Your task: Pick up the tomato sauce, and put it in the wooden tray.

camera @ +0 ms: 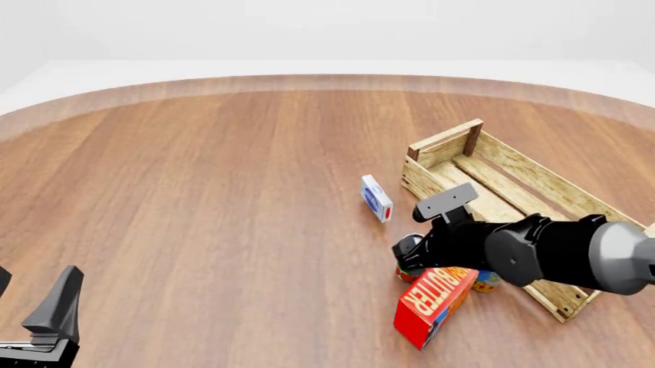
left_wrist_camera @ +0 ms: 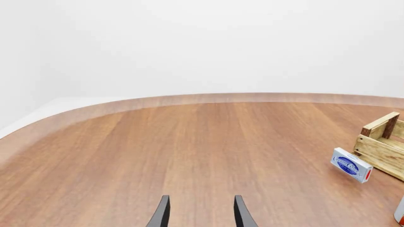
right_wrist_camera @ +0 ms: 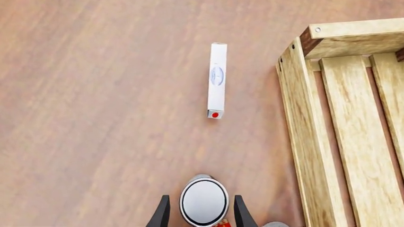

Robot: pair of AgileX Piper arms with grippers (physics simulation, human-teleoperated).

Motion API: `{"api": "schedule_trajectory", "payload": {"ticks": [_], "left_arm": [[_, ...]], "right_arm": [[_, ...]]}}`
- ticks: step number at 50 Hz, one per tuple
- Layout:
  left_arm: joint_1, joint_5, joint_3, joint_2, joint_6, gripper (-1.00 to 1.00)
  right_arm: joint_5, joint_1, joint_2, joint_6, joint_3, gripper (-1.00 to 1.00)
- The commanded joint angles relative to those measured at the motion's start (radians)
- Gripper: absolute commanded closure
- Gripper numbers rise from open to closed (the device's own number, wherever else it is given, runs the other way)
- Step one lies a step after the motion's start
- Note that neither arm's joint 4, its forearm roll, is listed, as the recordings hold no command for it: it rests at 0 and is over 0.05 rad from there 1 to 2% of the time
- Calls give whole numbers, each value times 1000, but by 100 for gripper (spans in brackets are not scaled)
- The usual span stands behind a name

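Note:
The tomato sauce (right_wrist_camera: 204, 202) stands upright on the table, and the right wrist view shows its silvery-white top from above. My right gripper (right_wrist_camera: 201, 196) is open, with one finger on each side of the can and a small gap to it. In the front view the right gripper (camera: 410, 251) and arm hide part of the can. The wooden tray (camera: 442, 143) of pale slats lies just right of the can and also shows in the right wrist view (right_wrist_camera: 308, 142) and the left wrist view (left_wrist_camera: 377, 152). My left gripper (camera: 33, 297) is open and empty at the near left.
A red butter box (camera: 435, 303) leans just in front of the right gripper. A blue-and-yellow can (camera: 487, 282) stands between it and the tray. A small white and blue box (camera: 376, 198) stands on edge left of the tray. The table's curved far edge (camera: 307, 80) runs behind.

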Motion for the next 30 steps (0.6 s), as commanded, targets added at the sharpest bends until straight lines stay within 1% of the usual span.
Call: {"api": "schedule_trajectory", "payload": {"ticks": [1,5,6,8,14,15,18,20,21,22,24,26,27,28,29,30], "left_arm": [[0,0,0,0,0,-100],[0,0,0,0,0,-100],[0,0,0,0,0,-100],[0,0,0,0,0,-100],[0,0,0,0,0,-100],[0,0,0,0,0,-100],[0,0,0,0,0,-100],[0,0,0,0,0,-100],[0,0,0,0,0,-100],[0,0,0,0,0,-100],[0,0,0,0,0,-100],[0,0,0,0,0,-100],[0,0,0,0,0,-100],[0,0,0,0,0,-100],[0,0,0,0,0,-100],[0,0,0,0,0,-100]], "right_arm": [[-20,10,30,7,3,-100],[-25,3,21,-5,9,-100],[-27,-3,16,-12,12,100],[-30,-19,-6,-25,20,100],[-35,-21,-32,-33,27,100],[-46,-41,-44,-60,38,100],[-39,-28,-51,-36,31,100],[-44,-41,-82,-35,35,100],[-42,-54,-130,-18,36,100],[-33,-61,-133,-12,33,100],[-31,-62,-162,-20,34,100],[-14,-52,-201,10,23,100],[-15,-60,-219,0,26,100],[-16,-48,-239,5,25,100],[-10,-34,-236,36,18,100],[-15,-46,-240,27,23,100]]}}
